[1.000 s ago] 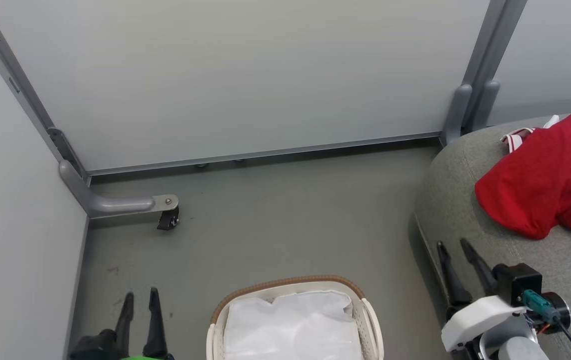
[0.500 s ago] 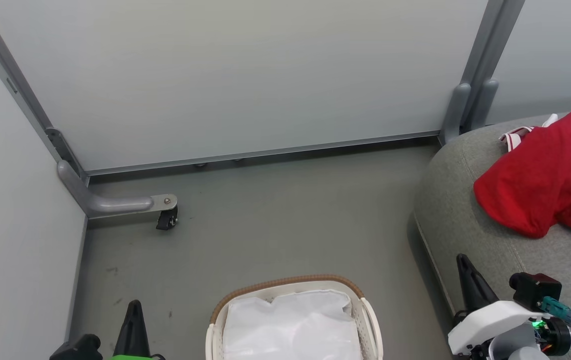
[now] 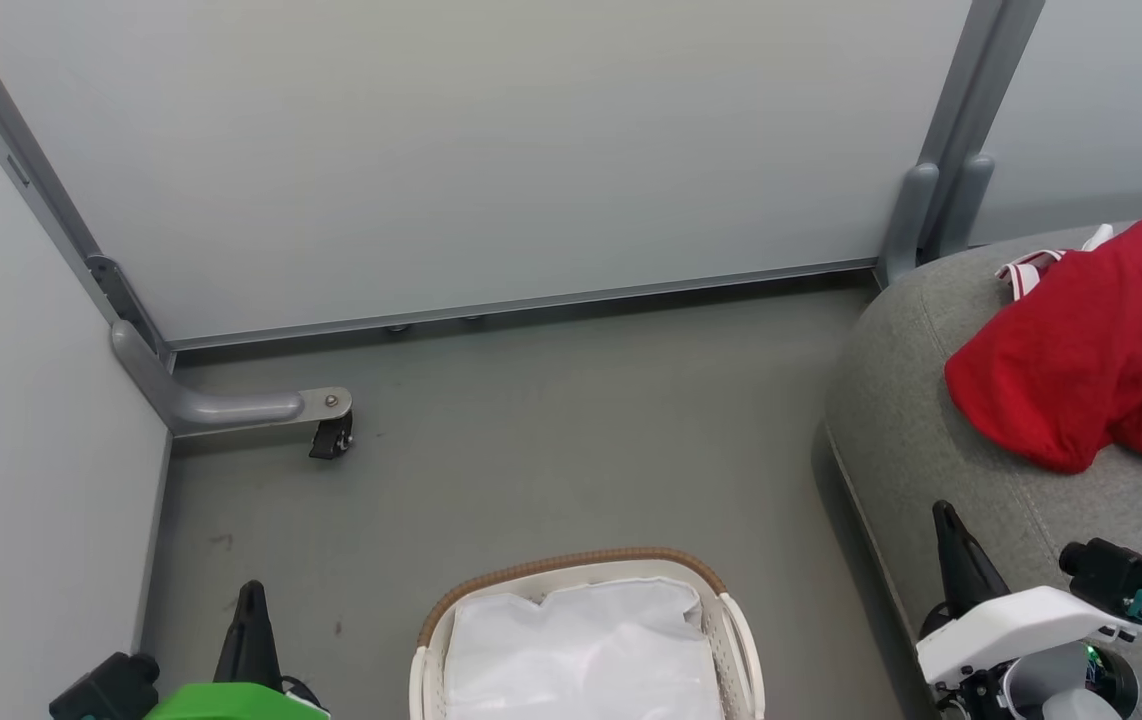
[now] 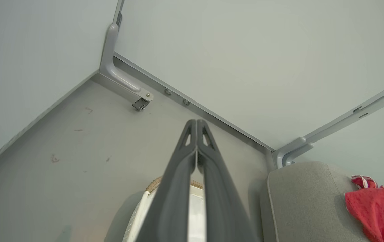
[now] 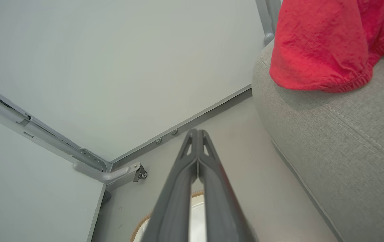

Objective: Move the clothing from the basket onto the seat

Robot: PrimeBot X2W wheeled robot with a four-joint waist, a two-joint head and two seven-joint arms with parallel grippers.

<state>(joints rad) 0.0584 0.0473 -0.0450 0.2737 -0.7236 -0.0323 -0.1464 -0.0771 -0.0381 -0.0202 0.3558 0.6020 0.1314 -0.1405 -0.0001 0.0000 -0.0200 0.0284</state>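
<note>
The red clothing (image 3: 1091,350) lies bunched on the grey seat (image 3: 921,420) at the right, also seen as clothing (image 4: 380,210) and clothing (image 5: 323,43) in the wrist views. The white basket (image 3: 581,573) with its brown rim sits at the bottom centre, showing just its white liner (image 3: 581,650). My left gripper (image 3: 251,600) is shut and empty, low at the left of the basket. My right gripper (image 3: 946,520) is shut and empty over the seat's front edge, below the clothing. In each wrist view the fingers (image 4: 197,126) and fingers (image 5: 197,134) press together.
Pale partition panels stand behind and to the left, with grey metal posts (image 3: 941,190) and a foot bracket with a caster (image 3: 331,435) on the grey floor (image 3: 551,440). The seat's rounded corner (image 4: 299,195) is close to the basket's right side.
Both grippers went from open to shut with nothing in them. The right gripper drifted right and lower in the head view; the left one sank slightly.
</note>
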